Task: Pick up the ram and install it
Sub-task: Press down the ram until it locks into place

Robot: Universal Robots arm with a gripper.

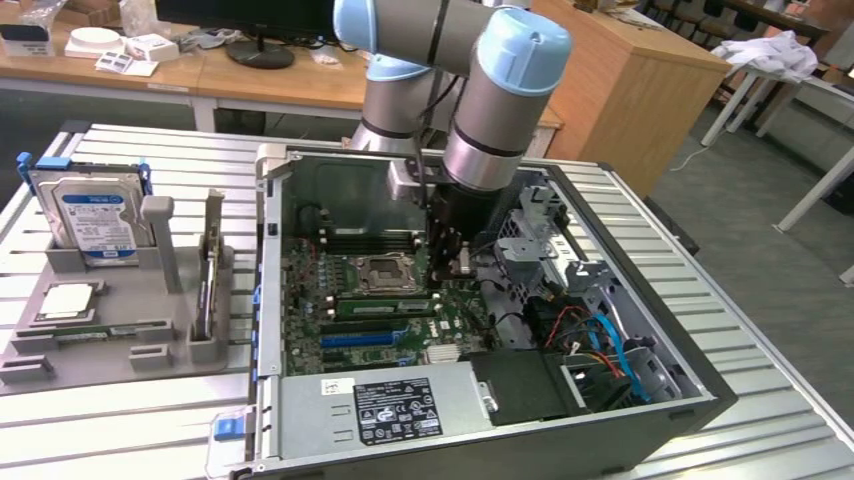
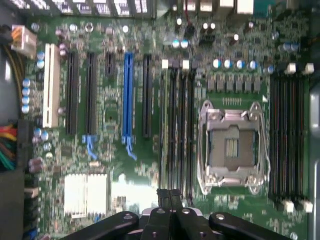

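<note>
Your claw (image 1: 450, 268) is down inside the open computer case (image 1: 667, 415), hanging off the arm just over the motherboard (image 1: 314, 300). In the wrist view your claw (image 2: 170, 192) has its two dark fingertips (image 2: 164, 196) pressed together, and you can see nothing gripped between them. They sit above the bank of black memory slots (image 2: 177, 125), right beside the open processor socket (image 2: 232, 145).

Now look in the exterior view: the ram (image 1: 384, 306) is a thin green stick on edge among those slots, just below the processor socket (image 1: 387, 270) and just to the exterior view's left of your claw. You cannot tell from here whether the fingertips touch it, or whether it is pushed fully home.

Moving outward, the long blue slot (image 1: 363, 338) lies a little further along the board, nearer the power supply (image 1: 394, 400) with its white label. In the wrist view that blue slot (image 2: 128, 95) runs between black slots, with a pale finned heatsink (image 2: 85, 192) near its end.

Well off to the exterior view's left, the gray fixture (image 1: 114, 350) rests on the ribbed metal table (image 1: 120, 430). It holds a hard drive (image 1: 94, 215) standing upright and an expansion card (image 1: 211, 265) on edge, both well apart from your claw
</note>
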